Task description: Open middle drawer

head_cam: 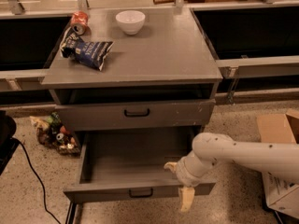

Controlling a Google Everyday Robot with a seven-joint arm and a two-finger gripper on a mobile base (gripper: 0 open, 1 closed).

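Logging middle drawer (140, 157) as pulled well out from the lower part of a grey cabinet (154, 55), showing a plain matte grey inside, a low wide flat front and a small black bar handle (141, 192) at centre. Noting above it a closed drawer (93, 115) with a taller front, lightly scuffed with pale marks, carrying its own black bar handle (137, 112). Seeing on the flat cabinet top a round white bowl (130, 21) near the back, a crumpled dark blue snack bag (88, 51) lying at the left edge, and a dented red can (79, 21) on its side just behind the bag. Spotting on the speckled floor (233, 125) a small heap of wrappers and cans (53, 133) left of the cabinet, a black cable (35, 176) trailing at far left, and a cardboard box (275, 127) at far right, partly behind the smooth white arm (252, 153) reaching in from the right. Placing gripper (178, 183) at the drawer's front right part, right of the handle, with yellowish fingers (187, 200) spread apart, one pointing into the drawer, the other hanging down in front of the front panel, clamping nothing.
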